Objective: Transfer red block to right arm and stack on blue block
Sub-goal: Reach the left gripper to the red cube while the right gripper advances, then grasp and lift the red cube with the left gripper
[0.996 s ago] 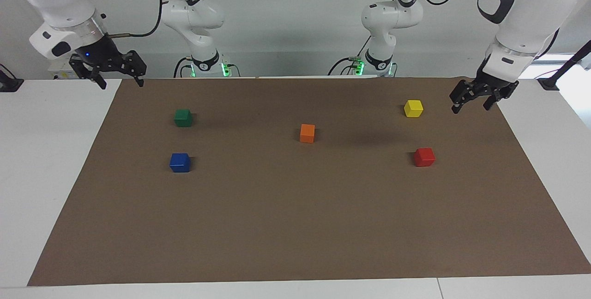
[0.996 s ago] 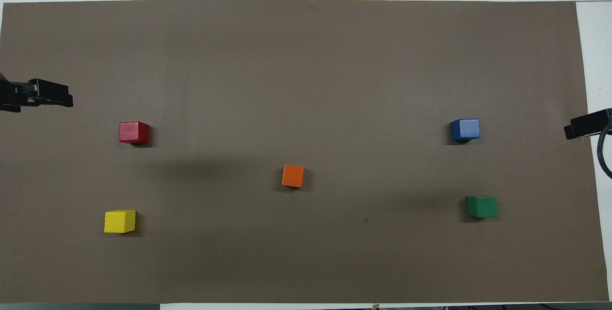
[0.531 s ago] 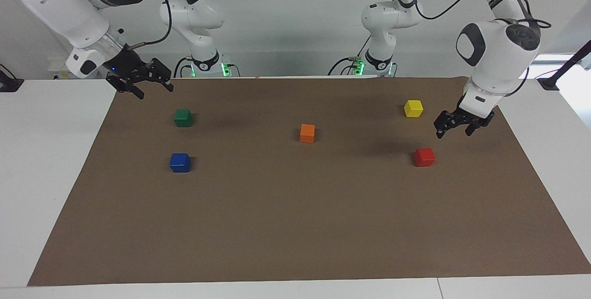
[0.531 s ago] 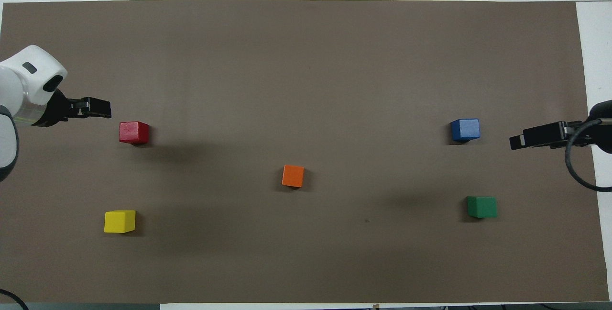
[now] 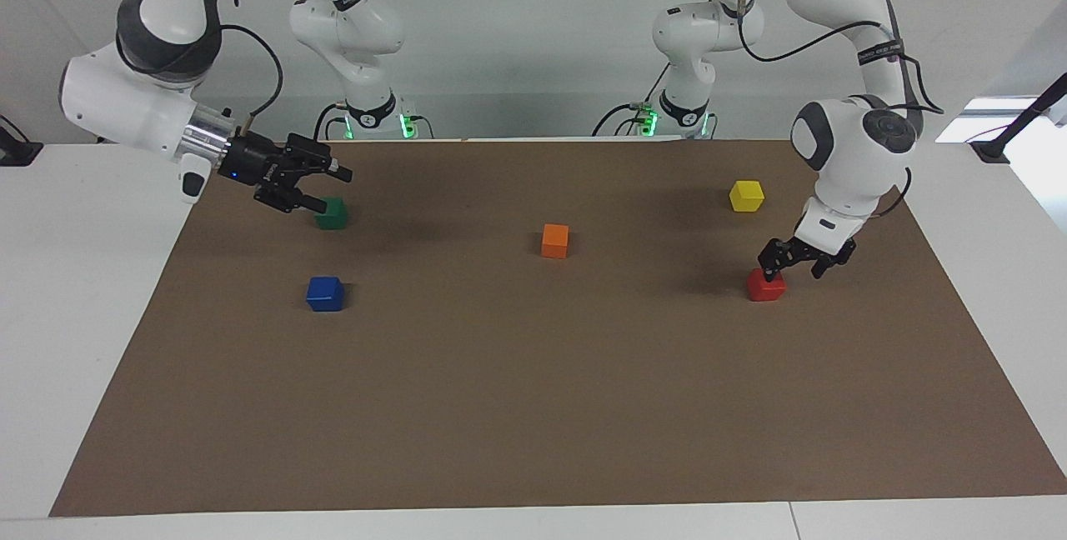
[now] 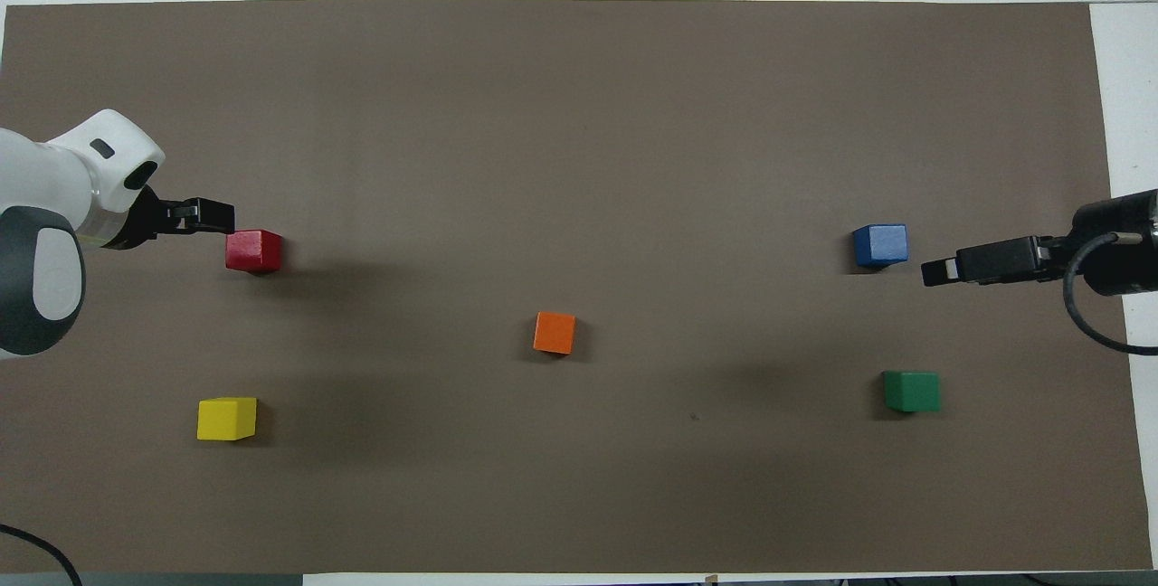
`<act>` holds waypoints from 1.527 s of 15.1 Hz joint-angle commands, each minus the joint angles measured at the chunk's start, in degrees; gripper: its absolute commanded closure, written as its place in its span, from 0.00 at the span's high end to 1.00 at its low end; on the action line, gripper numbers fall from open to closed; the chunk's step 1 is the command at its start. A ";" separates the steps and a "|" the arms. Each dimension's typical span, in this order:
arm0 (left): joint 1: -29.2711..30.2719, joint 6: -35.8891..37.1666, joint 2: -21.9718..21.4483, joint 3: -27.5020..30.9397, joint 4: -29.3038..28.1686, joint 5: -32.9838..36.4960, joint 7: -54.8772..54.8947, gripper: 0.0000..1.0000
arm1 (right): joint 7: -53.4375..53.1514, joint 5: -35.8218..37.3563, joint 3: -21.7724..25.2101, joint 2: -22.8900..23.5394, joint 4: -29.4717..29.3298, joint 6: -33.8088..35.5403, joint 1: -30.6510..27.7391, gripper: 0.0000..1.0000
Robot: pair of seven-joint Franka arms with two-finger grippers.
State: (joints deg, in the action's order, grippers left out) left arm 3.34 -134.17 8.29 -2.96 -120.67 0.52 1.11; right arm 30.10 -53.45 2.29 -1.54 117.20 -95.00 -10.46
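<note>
The red block (image 5: 765, 286) sits on the brown mat toward the left arm's end of the table; it also shows in the overhead view (image 6: 253, 250). My left gripper (image 5: 793, 268) is open, low and just beside the red block, not around it; in the overhead view (image 6: 215, 215) its tip reaches the block's edge. The blue block (image 5: 325, 293) sits toward the right arm's end (image 6: 879, 244). My right gripper (image 5: 331, 190), with the blue light, is open and empty in the air, and its tip (image 6: 941, 271) stops short of the blue block.
An orange block (image 5: 555, 240) sits mid-mat. A yellow block (image 5: 746, 195) sits nearer to the robots than the red block. The green block (image 6: 912, 391) is nearer to the robots than the blue one. The brown mat (image 5: 533, 407) covers most of the white table.
Both grippers have come in from the table's ends over the mat. The left one has dropped down next to the red block. The right one has reached in toward the blue block.
</note>
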 commanded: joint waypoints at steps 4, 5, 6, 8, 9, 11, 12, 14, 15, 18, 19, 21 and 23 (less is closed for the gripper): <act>-0.88 -3.81 2.51 0.14 -1.76 -0.52 2.58 1.00 | 8.12 -14.74 -0.79 2.15 4.44 4.02 0.17 1.00; -1.05 -4.16 3.30 0.14 -1.67 -0.61 2.49 1.00 | 8.22 -16.32 -0.79 2.24 4.44 5.16 1.05 1.00; -1.66 -4.51 4.27 0.14 -1.59 -0.61 2.49 1.00 | 8.22 -18.51 -0.79 2.50 4.62 6.39 1.84 1.00; -1.76 -4.00 4.71 0.23 -1.32 -0.61 2.06 0.82 | 9.70 -23.87 -0.79 3.73 6.11 8.07 3.42 1.00; -1.76 -3.73 4.71 0.23 -1.06 -0.61 1.53 0.48 | 11.63 -26.77 -0.79 4.95 6.63 9.64 4.38 1.00; -1.67 -2.59 4.71 0.15 -1.06 -0.61 -0.31 0.00 | 14.88 -32.40 -0.79 8.55 6.90 15.16 5.01 1.00; -1.67 -1.71 4.71 0.14 -0.53 -0.96 -0.67 0.00 | 16.47 -35.12 -0.88 10.74 6.82 18.50 5.01 1.00; -1.76 7.72 4.54 -0.03 6.02 -4.54 -6.08 0.00 | 16.74 -38.99 -1.14 11.64 6.90 22.38 6.23 1.00; -1.76 14.22 4.28 -0.29 10.50 -7.87 -10.47 0.00 | 16.74 -42.23 -1.14 12.69 7.25 24.58 7.28 1.00; -2.19 30.42 2.44 -1.43 21.42 -14.83 -22.87 0.00 | 16.75 -51.73 -1.14 15.60 7.87 28.90 10.80 1.00; -2.28 32.38 1.21 -2.48 22.75 -15.98 -27.52 0.00 | 16.66 -54.80 -1.23 15.77 8.39 29.51 11.94 1.00; -2.28 34.23 -3.43 -6.51 23.11 -17.92 -41.81 0.00 | 16.66 -60.96 -1.23 17.96 9.19 33.01 15.19 1.00; -2.37 36.60 -6.87 -9.60 23.11 -19.84 -52.74 0.00 | 16.66 -63.79 -1.23 20.16 9.28 36.28 16.34 1.00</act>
State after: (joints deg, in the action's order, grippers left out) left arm 1.51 -100.12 5.14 -10.85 -96.72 -16.79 -42.31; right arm 45.66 -114.14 1.30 16.44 125.69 -62.00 5.47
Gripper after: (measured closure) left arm 0.449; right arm 0.000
